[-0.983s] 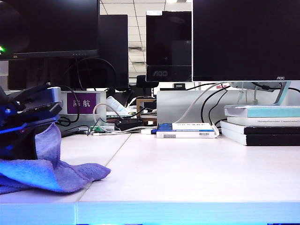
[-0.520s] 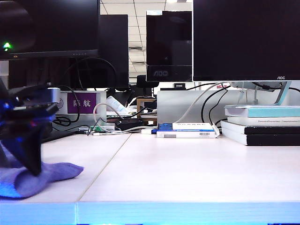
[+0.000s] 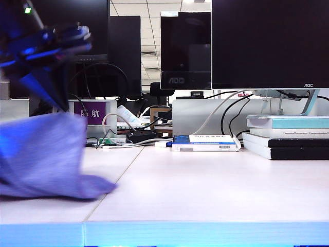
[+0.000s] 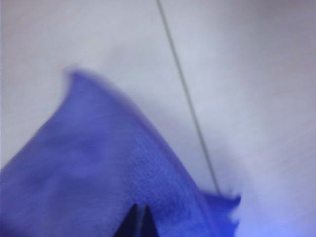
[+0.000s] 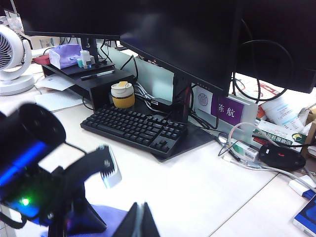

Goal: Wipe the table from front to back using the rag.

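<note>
My left gripper (image 4: 139, 220) is pinched tight on the rag (image 4: 94, 168), its two dark tips pressed together with purple cloth bunched around them, so the cloth hangs from one gathered spot. In the exterior view that gripper (image 3: 54, 100) sits raised at the left of the scene, tips pointing down, and the rag (image 3: 43, 157) drapes below it in a wide blurred sheet whose lower edge reaches the table (image 3: 205, 185). I judge I hold it this way so the free end trails on the pale top and can be dragged along it; the thin seam (image 4: 185, 94) runs just beside the cloth.

My right gripper (image 5: 139, 220) shows its tips drawn together with nothing between them. It looks across at my left arm (image 5: 47, 182), kept out of the wiping path. A keyboard (image 5: 136, 128) and a small cup (image 5: 122, 95) sit further back under the monitors, well apart from the rag.
</note>
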